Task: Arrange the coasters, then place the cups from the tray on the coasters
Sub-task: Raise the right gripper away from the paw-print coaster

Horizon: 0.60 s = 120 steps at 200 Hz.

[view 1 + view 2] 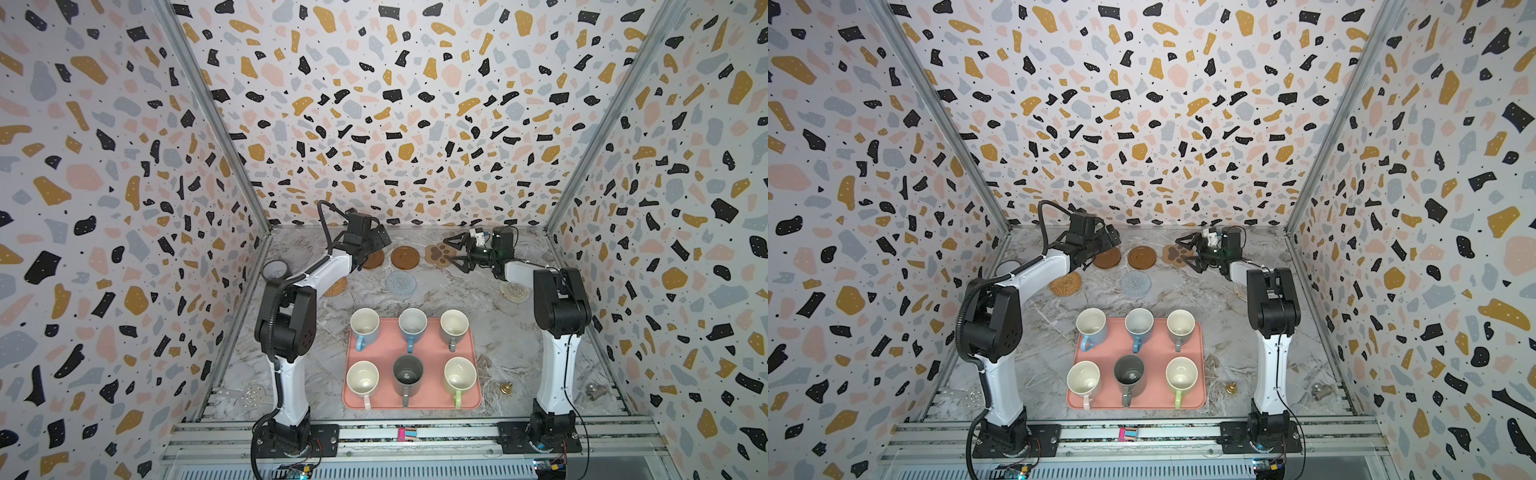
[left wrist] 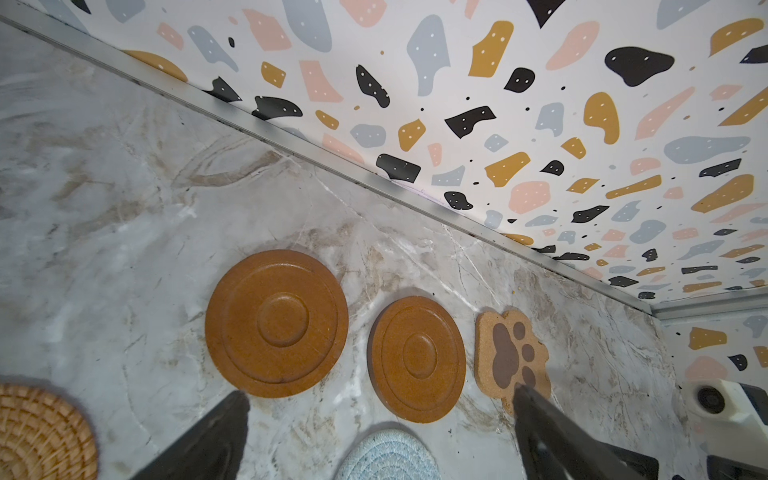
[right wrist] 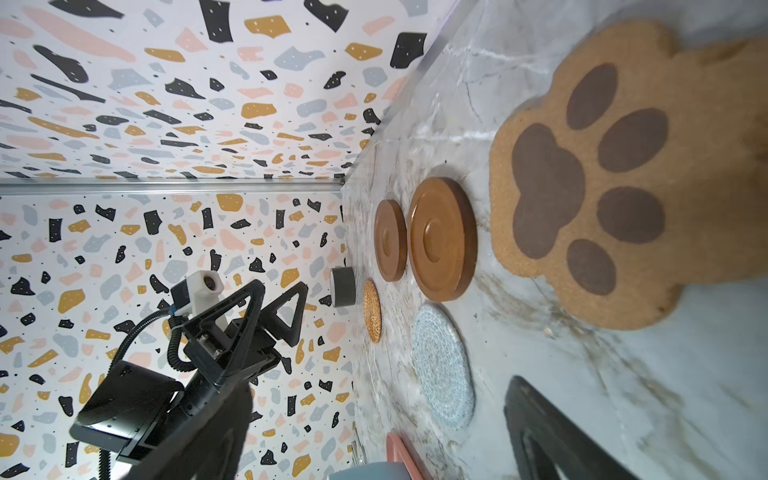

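Along the far edge of the surface (image 1: 457, 299) runs one row: left wooden disc (image 1: 376, 262), right wooden disc (image 1: 405, 257) and paw coaster (image 1: 436, 254), each just beside the next. The rattan round (image 1: 336, 286) and pale blue round (image 1: 401, 282) lie in front of that row. The cream round (image 1: 514, 290) lies well apart, partly hidden by the right arm (image 1: 559, 307). All six cups (image 1: 365, 326) stand upright on the tray (image 1: 432, 353).

The left hand (image 1: 378, 239) has its jaws fully spread and empty, raised near the left wooden disc. The right hand (image 1: 454, 254) has its jaws wide and empty, turned sideways just beside the paw coaster.

Hazards, as judged:
1. Both hands attend the same row at close quarters, so a reach toward the middle risks a collision.
2. These mats are thin and flat, and a pinch may scrape the surface or shove the piece rather than lift it.
3. Tight spacing in the back row may set cup handles against neighbouring cups.
4. The right arm may sweep the cream round.
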{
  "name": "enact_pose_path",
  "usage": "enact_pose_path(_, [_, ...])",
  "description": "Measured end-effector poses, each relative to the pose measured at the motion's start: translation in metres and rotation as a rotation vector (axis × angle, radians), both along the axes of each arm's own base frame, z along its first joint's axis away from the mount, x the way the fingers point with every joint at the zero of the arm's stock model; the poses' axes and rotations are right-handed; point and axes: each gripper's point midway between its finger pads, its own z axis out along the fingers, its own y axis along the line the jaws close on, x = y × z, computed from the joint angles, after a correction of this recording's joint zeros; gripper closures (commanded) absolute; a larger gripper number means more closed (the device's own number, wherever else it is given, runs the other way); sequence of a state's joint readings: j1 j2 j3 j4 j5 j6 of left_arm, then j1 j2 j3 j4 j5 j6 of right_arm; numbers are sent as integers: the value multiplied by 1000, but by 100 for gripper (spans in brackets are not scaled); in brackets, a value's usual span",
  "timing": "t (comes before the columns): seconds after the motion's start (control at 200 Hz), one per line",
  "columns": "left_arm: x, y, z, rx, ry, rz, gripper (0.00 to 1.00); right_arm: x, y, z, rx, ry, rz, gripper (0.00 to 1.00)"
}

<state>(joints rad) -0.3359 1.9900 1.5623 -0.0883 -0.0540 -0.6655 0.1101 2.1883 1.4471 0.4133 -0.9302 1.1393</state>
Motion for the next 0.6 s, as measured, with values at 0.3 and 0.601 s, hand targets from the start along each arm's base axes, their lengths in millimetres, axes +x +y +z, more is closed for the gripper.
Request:
enact_pose_path(0.3, [-1, -2, 0, -6, 2, -10, 0, 12, -47, -20, -121, 44, -111, 3])
enact_pose_path(0.601, [-2, -1, -2, -3, 9, -9, 0, 2, -96, -19, -350, 86, -170, 2])
